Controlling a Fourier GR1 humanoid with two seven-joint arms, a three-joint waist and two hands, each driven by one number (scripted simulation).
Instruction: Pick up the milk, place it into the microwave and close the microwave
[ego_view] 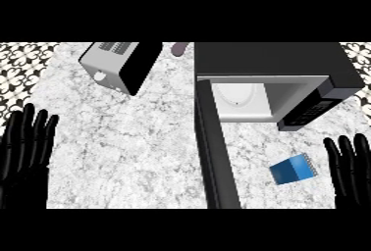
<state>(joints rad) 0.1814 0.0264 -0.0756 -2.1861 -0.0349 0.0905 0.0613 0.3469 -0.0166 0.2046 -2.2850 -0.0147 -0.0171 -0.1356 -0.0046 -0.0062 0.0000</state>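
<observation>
A small blue milk carton [293,169] lies on the marble counter, to the right of the open microwave door [215,152]. The black microwave [279,61] stands at the back right, its white cavity [243,98] exposed, with the door swung out toward me. At the right edge my right hand [350,169] is open, fingers up, just right of the carton and apart from it. My left hand [25,149] is open at the left edge, far from the carton.
A silver and black toaster [119,63] stands at the back left. A small purplish object [179,48] peeks out behind it near the microwave. Patterned tile floor [25,61] borders the counter on both sides.
</observation>
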